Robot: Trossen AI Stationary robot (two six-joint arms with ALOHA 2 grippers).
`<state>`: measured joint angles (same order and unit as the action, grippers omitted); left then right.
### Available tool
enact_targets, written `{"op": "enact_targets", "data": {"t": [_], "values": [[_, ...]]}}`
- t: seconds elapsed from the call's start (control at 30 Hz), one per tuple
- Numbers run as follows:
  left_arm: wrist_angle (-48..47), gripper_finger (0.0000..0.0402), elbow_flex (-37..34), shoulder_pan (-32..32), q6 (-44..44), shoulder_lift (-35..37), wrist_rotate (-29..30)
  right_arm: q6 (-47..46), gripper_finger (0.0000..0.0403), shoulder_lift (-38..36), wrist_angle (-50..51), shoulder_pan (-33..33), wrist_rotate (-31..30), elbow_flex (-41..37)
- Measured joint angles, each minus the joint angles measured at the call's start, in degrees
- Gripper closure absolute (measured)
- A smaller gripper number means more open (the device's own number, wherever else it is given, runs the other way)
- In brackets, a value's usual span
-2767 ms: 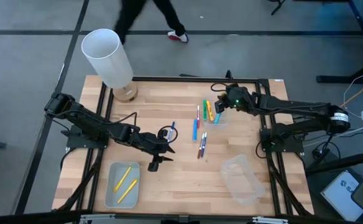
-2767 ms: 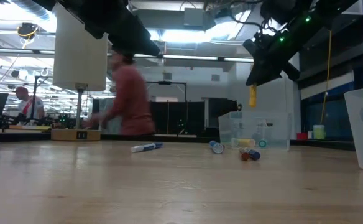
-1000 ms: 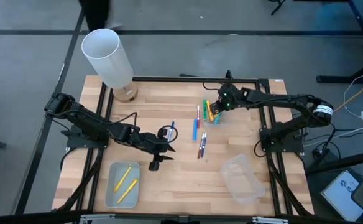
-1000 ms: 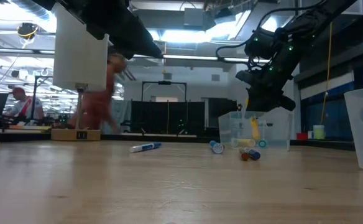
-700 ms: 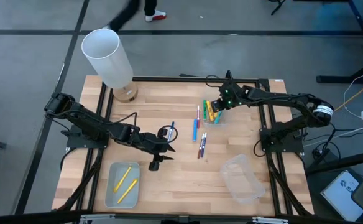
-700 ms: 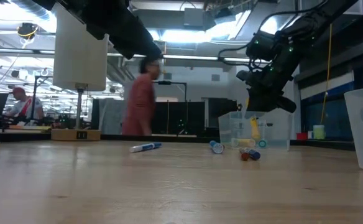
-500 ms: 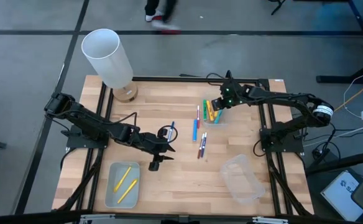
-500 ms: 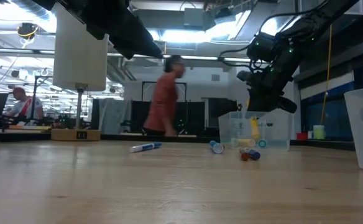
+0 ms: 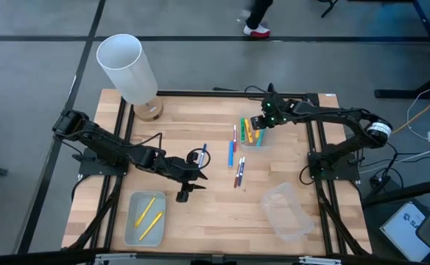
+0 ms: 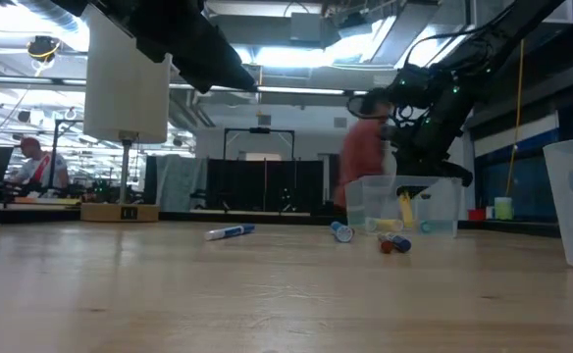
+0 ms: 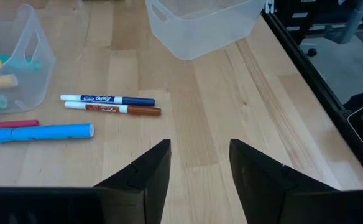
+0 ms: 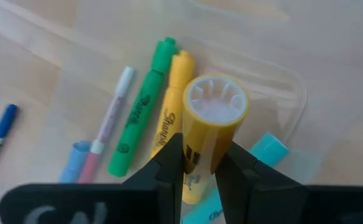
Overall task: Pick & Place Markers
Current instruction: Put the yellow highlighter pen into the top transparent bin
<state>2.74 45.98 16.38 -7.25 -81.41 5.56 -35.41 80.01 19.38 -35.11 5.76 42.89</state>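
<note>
My right gripper [image 9: 255, 132] is shut on a thick yellow marker [image 12: 211, 121] over the small clear tray [image 9: 262, 141] at the table's far right. In that tray lie a green marker [image 12: 141, 118], another yellow one [image 12: 169, 109] and a teal one [image 12: 265, 152]. More markers lie flat on the wood beside it: a thick light blue one [image 9: 230, 153], a red one [image 9: 235, 135] and two thin ones [image 9: 239, 173]. My left gripper [image 9: 198, 177] hangs open above bare wood, left of these markers. My right gripper pinches the yellow marker's barrel [image 12: 201, 163] between its two fingers [image 12: 169, 171], coming steeply from above. The marker hangs nearly upright below the fingers [image 10: 405, 208], its lower end inside the clear tray's walls. Whether that end touches the tray's floor I cannot tell.
A grey tray [image 9: 145, 217] with two yellow markers sits near the front left. A larger clear tray [image 9: 288, 212] stands at the front right. A white cylinder [image 9: 130, 70] on a base stands at the far left corner. A person walks past behind the table [image 10: 365, 157].
My right gripper has come down and turned, still shut on the yellow marker, which now hangs inside the clear tray. A person has crossed the room behind the table.
</note>
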Motion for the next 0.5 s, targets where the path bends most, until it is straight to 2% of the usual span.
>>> {"op": "enact_targets", "data": {"t": [0.23,0.5], "values": [[0.0,0.0243,0.0,0.0,0.0,0.0,0.0,1.1,0.0335,3.3,-1.1,-0.3,0.5,0.2],[0.0,0.0241,0.0,0.0,0.0,0.0,0.0,1.3,0.0335,3.8,-1.7,-2.2,2.7,0.1]]}}
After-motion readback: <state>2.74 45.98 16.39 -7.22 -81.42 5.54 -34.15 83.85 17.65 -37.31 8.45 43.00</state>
